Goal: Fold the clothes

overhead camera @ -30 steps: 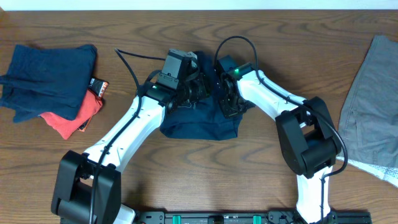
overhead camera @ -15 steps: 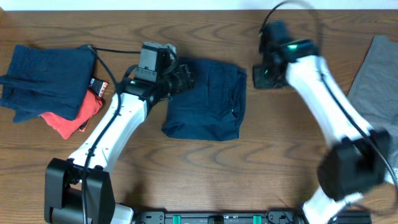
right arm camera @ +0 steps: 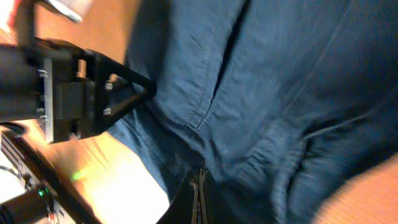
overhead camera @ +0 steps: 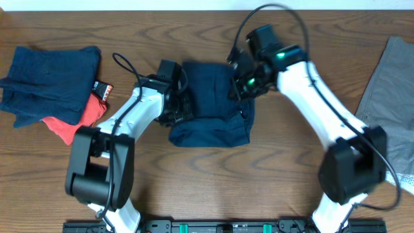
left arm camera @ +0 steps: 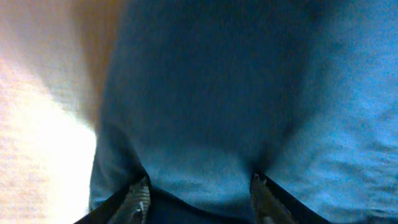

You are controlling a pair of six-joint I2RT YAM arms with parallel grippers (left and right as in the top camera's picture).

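Navy shorts (overhead camera: 213, 107) are lying mid-frame on the wooden surface (overhead camera: 213, 188). Left fingers (left arm camera: 139, 199) are sitting spread apart on their left edge. Right fingers (right arm camera: 194, 198) are shut and empty above the cloth's right side.

The flat grey cloth garment (overhead camera: 388, 97) runs off the overhead's right edge. The small black-and-red object (overhead camera: 101, 88) is too small to identify. The left gripper (left arm camera: 199, 182) is blurred and cropped below.
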